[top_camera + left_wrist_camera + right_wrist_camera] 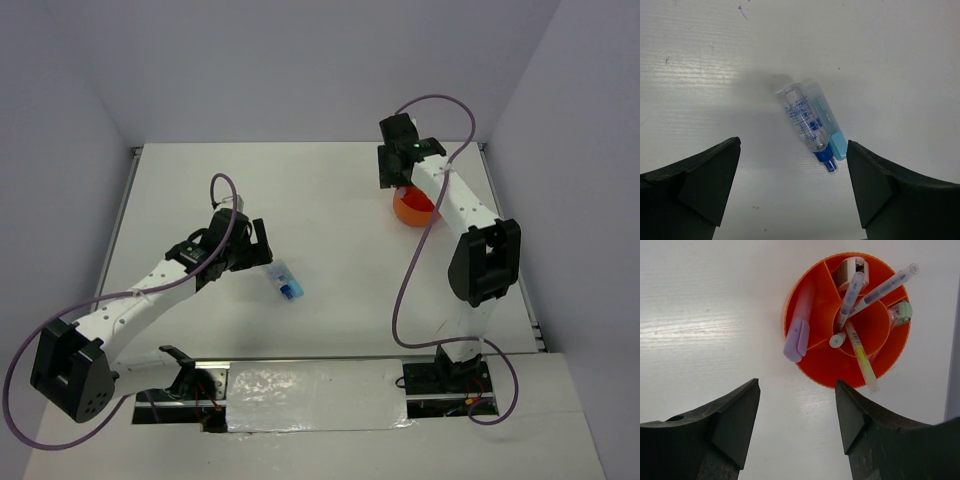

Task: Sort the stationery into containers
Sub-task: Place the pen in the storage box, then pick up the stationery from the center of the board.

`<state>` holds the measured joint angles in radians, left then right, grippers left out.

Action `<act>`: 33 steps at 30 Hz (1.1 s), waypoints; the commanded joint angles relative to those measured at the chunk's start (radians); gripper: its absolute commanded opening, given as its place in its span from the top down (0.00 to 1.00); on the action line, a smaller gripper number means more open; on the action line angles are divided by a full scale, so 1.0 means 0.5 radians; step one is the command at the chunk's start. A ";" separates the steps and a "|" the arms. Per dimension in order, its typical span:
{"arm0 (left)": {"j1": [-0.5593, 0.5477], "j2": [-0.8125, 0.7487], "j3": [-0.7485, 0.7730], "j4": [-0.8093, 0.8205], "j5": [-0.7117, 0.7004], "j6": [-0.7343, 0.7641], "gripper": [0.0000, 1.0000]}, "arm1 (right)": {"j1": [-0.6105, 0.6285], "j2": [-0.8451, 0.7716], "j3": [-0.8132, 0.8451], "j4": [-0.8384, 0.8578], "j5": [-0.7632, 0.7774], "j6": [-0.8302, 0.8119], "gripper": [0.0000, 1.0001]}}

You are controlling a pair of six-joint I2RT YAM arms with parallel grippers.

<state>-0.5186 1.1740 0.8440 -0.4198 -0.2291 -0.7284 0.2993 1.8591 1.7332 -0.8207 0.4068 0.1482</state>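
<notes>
Most of the pens and markers are in the orange holder point(822, 367). It sits on the table point(330, 190) at the upper right of the top view. The right gripper point(797, 390) hangs over the holder's lower left side. Its jaws stand apart and nothing is between them.

In the holder a purple marker point(797, 337) leans on the left rim. A yellow pen point(862, 360) pokes out at the lower right. Two thin grey pens point(856, 287) point to the upper right.

I think the step now is the last bit lying out on the table. It is a small clear bottle point(807, 125) with a blue cap, and a light blue stick point(829, 120) touches its side. They lie flat near the middle of the top view, well apart from the holder.

The left gripper point(792, 150) is above them with its jaws wide apart, holding nothing. Next the right gripper should come over, close on them and carry them across to the holder.

I cannot tell if the bottle and stick are one piece or two. I cannot make out the white thing at the top of the holder or the green thing at its right rim. In the top view the right arm hides most of the holder.
</notes>
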 commanded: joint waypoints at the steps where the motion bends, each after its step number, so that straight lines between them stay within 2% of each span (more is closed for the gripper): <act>1: -0.006 0.017 -0.016 0.079 0.026 0.052 0.01 | 0.061 -0.226 0.071 -0.025 -0.116 0.007 0.31; 5: -0.012 0.057 -0.004 0.073 0.019 0.046 0.01 | 0.239 -0.551 -0.177 0.150 -0.420 -0.042 0.29; 6: -0.033 0.079 0.011 0.057 0.007 0.033 0.01 | 0.282 -0.698 -0.345 0.272 -0.512 -0.057 0.28; 7: -0.046 0.091 0.018 0.045 -0.038 0.021 0.01 | 0.352 -0.769 -0.459 0.352 -0.735 -0.075 0.27; 9: -0.082 0.131 0.051 0.027 -0.082 -0.012 0.01 | 0.426 -0.944 -0.664 0.560 -0.899 -0.079 0.27; 14: -0.156 0.223 0.152 -0.010 -0.171 -0.074 0.01 | 0.769 -1.076 -1.156 0.742 -0.710 0.081 0.28; 20: -0.211 0.468 0.370 -0.139 -0.336 -0.123 0.02 | 0.898 -1.350 -1.693 1.178 -0.731 0.378 0.31; 22: -0.211 0.462 0.343 -0.145 -0.391 -0.239 0.02 | 1.006 -1.353 -1.812 1.331 -0.746 0.400 0.32; 27: -0.211 0.383 0.276 -0.133 -0.487 -0.423 0.05 | 1.226 -1.191 -1.862 1.506 -0.691 0.418 0.38; 29: -0.208 0.346 0.239 -0.136 -0.502 -0.460 0.05 | 1.318 -1.077 -1.841 1.567 -0.645 0.403 0.42; 33: -0.211 0.306 0.205 -0.075 -0.435 -0.387 0.06 | 1.380 -0.899 -1.767 1.623 -0.617 0.388 0.42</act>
<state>-0.6216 1.3636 0.9565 -0.4767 -0.4374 -0.9142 0.9668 1.3499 0.8093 -0.0975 0.0662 0.3408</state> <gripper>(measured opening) 0.937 0.579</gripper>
